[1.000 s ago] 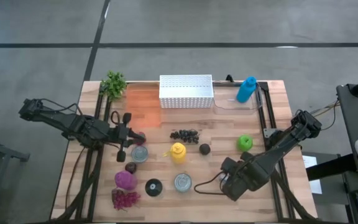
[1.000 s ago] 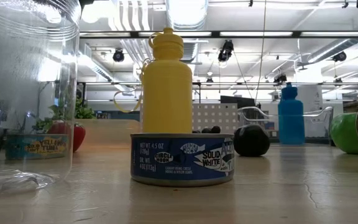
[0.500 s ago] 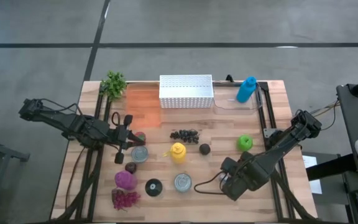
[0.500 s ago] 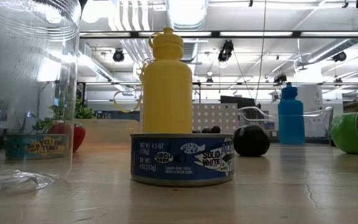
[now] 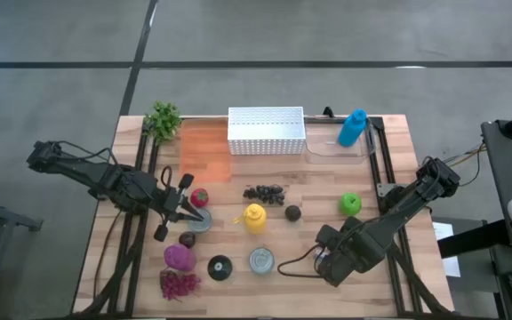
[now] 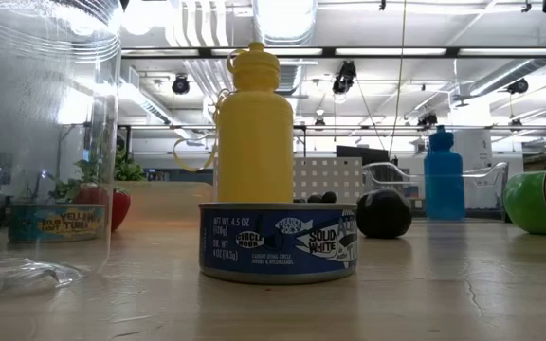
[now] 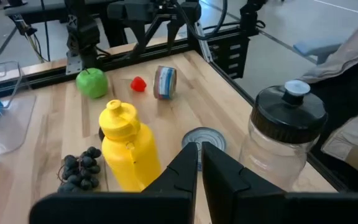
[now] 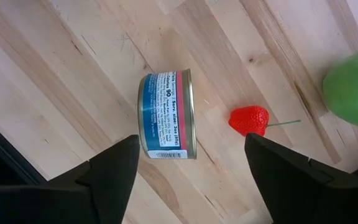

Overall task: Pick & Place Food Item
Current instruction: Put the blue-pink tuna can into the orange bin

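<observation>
At the surface's [image 5: 327,187] four o'clock, the right gripper's [image 8: 191,142] jaws are being spread wider above the tipped tuna can [image 8: 166,115] and the strawberry [image 8: 249,120] beside it, likely readying a pick, while the left gripper's [image 7: 199,149] jaws are being held together.

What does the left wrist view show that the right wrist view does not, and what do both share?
Only the left wrist view: the yellow bottle, dark grapes, an upright can and a clear jar with a black lid. Only the right wrist view: the open right gripper close up. Both: the can on its side, the strawberry and the green apple.
</observation>
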You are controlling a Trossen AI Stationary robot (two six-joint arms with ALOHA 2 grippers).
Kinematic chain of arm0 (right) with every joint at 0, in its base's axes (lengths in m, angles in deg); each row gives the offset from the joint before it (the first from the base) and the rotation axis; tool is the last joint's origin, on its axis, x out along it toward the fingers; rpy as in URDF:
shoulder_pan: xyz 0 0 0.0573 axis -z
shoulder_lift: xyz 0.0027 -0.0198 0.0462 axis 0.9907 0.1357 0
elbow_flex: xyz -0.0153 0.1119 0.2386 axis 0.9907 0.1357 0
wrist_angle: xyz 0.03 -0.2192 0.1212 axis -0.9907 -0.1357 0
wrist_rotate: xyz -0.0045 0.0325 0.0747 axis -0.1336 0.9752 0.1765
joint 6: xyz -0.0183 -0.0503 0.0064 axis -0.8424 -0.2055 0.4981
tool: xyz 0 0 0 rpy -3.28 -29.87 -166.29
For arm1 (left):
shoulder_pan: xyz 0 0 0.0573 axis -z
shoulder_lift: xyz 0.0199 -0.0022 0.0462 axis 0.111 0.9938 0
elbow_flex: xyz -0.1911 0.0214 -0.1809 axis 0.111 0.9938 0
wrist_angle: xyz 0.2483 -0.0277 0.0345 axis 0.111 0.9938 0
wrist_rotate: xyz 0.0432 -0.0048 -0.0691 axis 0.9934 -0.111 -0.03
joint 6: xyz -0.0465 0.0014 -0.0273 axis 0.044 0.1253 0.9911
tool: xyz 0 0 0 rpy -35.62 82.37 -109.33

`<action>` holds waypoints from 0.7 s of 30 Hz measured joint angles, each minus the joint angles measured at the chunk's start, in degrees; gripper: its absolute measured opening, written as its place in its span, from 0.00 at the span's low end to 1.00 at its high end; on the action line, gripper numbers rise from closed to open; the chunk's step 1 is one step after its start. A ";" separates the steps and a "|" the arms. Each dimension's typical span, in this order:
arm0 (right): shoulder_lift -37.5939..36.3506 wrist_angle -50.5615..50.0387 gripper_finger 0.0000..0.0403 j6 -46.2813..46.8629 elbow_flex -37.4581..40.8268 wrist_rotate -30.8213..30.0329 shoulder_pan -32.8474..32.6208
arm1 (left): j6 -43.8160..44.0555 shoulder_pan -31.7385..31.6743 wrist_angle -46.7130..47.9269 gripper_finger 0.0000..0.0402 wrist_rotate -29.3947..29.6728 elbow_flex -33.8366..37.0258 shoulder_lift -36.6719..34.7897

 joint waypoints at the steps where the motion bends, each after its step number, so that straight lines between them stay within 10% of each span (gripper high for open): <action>1: 0.00 0.02 0.74 0.00 0.00 0.02 0.00 | 0.00 0.00 0.00 0.06 0.00 0.00 -0.01; 21: 0.00 0.19 0.85 -0.24 0.00 0.31 0.04 | 0.04 -0.02 0.00 0.06 0.00 0.00 -0.02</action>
